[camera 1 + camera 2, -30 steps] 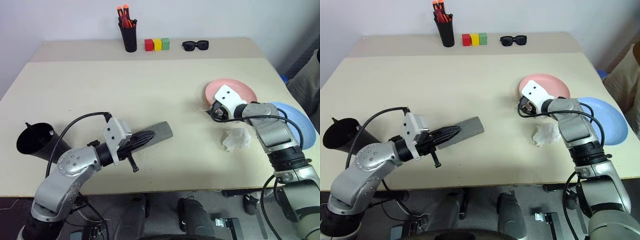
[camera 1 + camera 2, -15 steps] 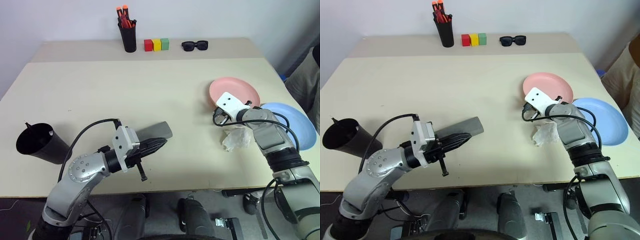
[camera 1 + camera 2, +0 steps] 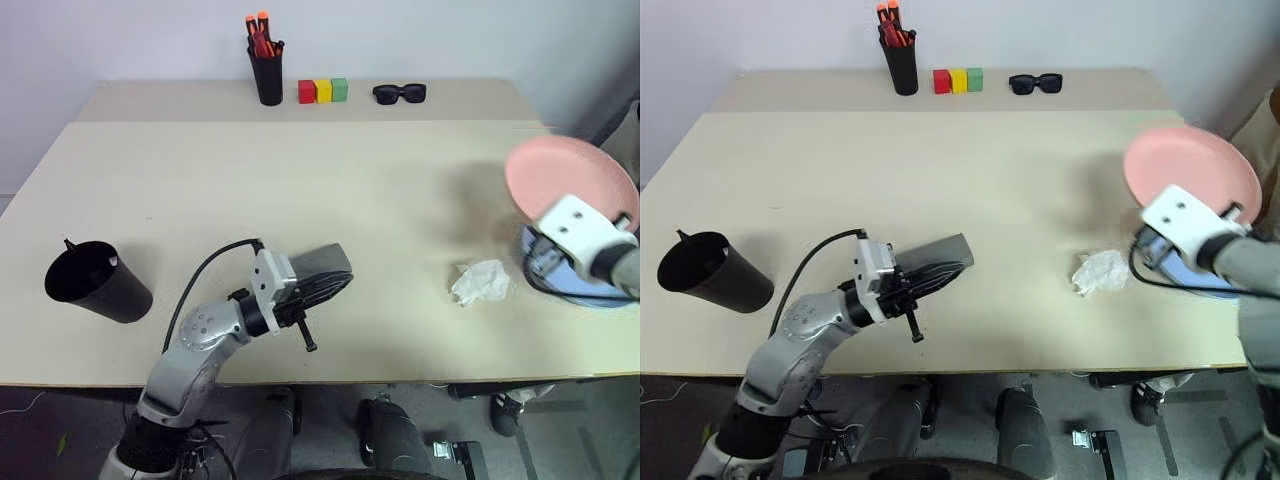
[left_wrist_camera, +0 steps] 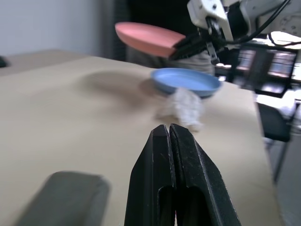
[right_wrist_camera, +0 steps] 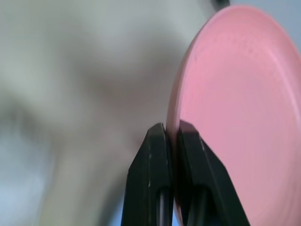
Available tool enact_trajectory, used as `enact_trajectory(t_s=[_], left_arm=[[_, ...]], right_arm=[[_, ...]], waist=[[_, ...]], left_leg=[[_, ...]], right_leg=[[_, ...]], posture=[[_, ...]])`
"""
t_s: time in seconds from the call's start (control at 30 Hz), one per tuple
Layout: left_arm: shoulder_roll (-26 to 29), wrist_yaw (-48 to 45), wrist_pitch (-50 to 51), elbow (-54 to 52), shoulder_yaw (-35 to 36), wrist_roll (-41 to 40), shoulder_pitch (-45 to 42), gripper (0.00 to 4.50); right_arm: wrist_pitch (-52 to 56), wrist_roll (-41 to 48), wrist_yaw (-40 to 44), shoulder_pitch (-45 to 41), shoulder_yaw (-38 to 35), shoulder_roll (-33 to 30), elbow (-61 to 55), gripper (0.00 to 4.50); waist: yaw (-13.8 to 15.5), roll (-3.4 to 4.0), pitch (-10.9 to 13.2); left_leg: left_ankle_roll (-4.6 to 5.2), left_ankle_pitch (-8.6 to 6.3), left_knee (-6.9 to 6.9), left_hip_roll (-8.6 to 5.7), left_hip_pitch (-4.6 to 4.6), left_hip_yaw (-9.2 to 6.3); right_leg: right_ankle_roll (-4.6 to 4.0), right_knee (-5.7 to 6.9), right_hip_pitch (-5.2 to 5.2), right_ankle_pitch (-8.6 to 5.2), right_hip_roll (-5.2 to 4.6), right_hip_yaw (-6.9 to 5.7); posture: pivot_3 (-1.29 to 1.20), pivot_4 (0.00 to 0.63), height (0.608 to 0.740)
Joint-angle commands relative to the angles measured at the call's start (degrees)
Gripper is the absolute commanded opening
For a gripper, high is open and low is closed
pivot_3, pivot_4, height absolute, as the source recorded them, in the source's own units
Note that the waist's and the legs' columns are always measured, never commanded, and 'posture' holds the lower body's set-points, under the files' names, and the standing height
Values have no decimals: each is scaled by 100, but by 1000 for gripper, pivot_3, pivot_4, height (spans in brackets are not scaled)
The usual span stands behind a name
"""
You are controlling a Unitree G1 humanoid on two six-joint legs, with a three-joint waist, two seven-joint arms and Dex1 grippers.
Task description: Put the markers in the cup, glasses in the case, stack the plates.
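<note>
Along the far edge of your surface [image 3: 300, 180] stand a tall black holder [image 3: 267, 78] of orange-capped pens, three small blocks [image 3: 323, 91] in red, yellow and green set side by side, and chunky black sunglasses [image 3: 399, 94]; all of them sit well apart from both arms. Nearer to you, a crumpled white wad of tissue [image 3: 481, 282] lies on the bare top just beside the light blue plate [image 4: 186, 80], between the two arms.

Your right end effector [image 5: 172, 134] has its two black fingers pinched on the rim of the salmon pink plate [image 3: 570, 182], which is up off the surface, tilted, and hanging above the light blue plate; that blue one lies flat near the right edge, partly hidden under the wrist in the head views. The pink plate is round, shallow and plain.

Your left end effector [image 4: 169, 134] has its fingers pressed together with nothing between them, pointing towards the tissue and plates. It lies over the grey case [image 3: 322, 264], which rests closed on the surface near the front edge. The wide black cup [image 3: 96, 283] stands at the left, upright, with a dark tip poking above its rim.
</note>
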Motion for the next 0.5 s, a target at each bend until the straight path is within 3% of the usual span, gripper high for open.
enact_trajectory(t_s=[0.03,0.07,0.1,0.13,0.3,0.5], left_arm=[[-37,-250,-176,94,-62,-71,-173,0],[-49,-305,-197,146,-77,-55,-211,0],[-63,-337,-211,180,-87,-37,-233,0],[-67,-362,-223,198,-81,-27,-237,0],[-48,-328,-213,124,-32,16,-177,0],[-33,-108,-167,-67,18,64,-48,0]], right_arm=[[159,159,118,418,-645,34,-462,43],[231,235,141,545,-727,98,-507,43],[286,282,147,638,-773,132,-528,677],[267,231,109,722,-765,121,-551,986],[307,339,73,668,-588,135,-774,3408],[686,1267,365,208,-205,498,-1085,3408]], waist=[[-31,12,-7],[-46,18,-11],[-61,21,-12],[-71,22,-13],[-130,22,-13],[-130,21,-13]], left_leg=[[0,0,0,3,2,2],[0,0,-1,3,3,3],[0,0,-2,3,3,3],[0,0,-2,4,3,2],[1,0,0,4,2,0],[1,0,-1,6,2,-4]], right_leg=[[-1,0,0,1,0,1],[-1,1,0,1,0,1],[-1,1,0,1,0,1],[-1,1,0,0,1,1],[-1,0,1,0,0,0],[0,1,2,0,1,-1]], posture=[[0,150,740],[0,150,740],[0,150,740],[0,150,740],[0,150,740],[0,150,740]])
